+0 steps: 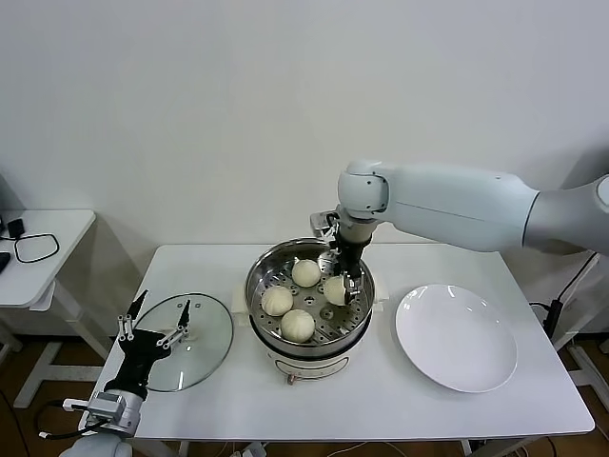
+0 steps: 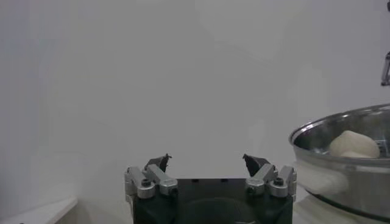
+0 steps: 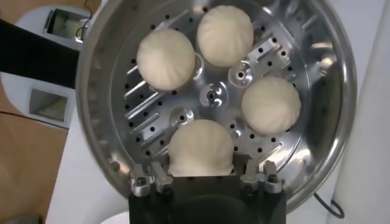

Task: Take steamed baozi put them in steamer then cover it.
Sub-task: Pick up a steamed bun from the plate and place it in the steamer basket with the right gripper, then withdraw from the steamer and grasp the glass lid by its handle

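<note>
The steel steamer (image 1: 255, 282) stands mid-table on its white base. Its hole-dotted tray holds three loose baozi (image 1: 305, 272) (image 1: 277, 301) (image 1: 298, 325), and a fourth (image 1: 335, 289) is over the tray's right side. My right gripper (image 1: 344, 284) reaches down into the pot, shut on this fourth baozi (image 3: 201, 146). In the right wrist view the fingers (image 3: 159, 173) press its two sides and it hangs just above the tray (image 3: 146, 103). The glass cover (image 1: 205, 333) lies flat on the table to the left. My left gripper (image 1: 152, 326) hovers open and empty over the cover's left edge.
A large white plate (image 1: 455, 337) lies bare on the table's right side. A small side table (image 1: 48, 249) with a black cable stands at far left. The left wrist view shows its open gripper (image 2: 207, 159), the steamer wall (image 2: 341, 182) and one baozi (image 2: 353, 145).
</note>
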Robot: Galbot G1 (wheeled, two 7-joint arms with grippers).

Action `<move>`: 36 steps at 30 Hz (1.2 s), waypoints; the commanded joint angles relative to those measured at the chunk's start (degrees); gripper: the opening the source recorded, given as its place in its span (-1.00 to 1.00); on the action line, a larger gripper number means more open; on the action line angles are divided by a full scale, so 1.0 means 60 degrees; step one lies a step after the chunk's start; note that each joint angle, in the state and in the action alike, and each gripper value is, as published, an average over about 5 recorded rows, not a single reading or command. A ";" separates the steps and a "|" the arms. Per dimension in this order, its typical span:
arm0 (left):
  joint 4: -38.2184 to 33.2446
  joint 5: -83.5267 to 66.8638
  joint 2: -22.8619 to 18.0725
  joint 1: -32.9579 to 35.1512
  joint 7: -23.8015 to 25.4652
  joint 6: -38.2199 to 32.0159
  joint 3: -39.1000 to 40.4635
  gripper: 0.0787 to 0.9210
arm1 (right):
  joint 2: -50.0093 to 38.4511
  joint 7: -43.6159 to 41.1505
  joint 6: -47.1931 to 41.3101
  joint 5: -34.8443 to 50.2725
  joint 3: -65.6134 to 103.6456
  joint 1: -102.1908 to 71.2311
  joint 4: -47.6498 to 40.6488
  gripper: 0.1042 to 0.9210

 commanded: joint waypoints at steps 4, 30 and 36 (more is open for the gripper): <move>0.0139 -0.0011 -0.0005 0.0033 0.0063 -0.0082 -0.0172 0.77 | 0.0462 0.0003 -0.0026 -0.0186 -0.0047 -0.0300 -0.0360 0.47; -0.0162 -0.0053 0.0027 0.0080 0.0113 -0.0068 -0.0038 0.77 | -0.1805 -0.0506 0.0184 0.0099 0.1507 0.0324 0.0537 0.76; -0.0564 -0.0324 0.0211 0.0131 0.0311 0.0640 -0.0002 0.77 | -0.3486 -0.0420 0.0263 0.0032 0.3744 -0.0615 0.1047 0.76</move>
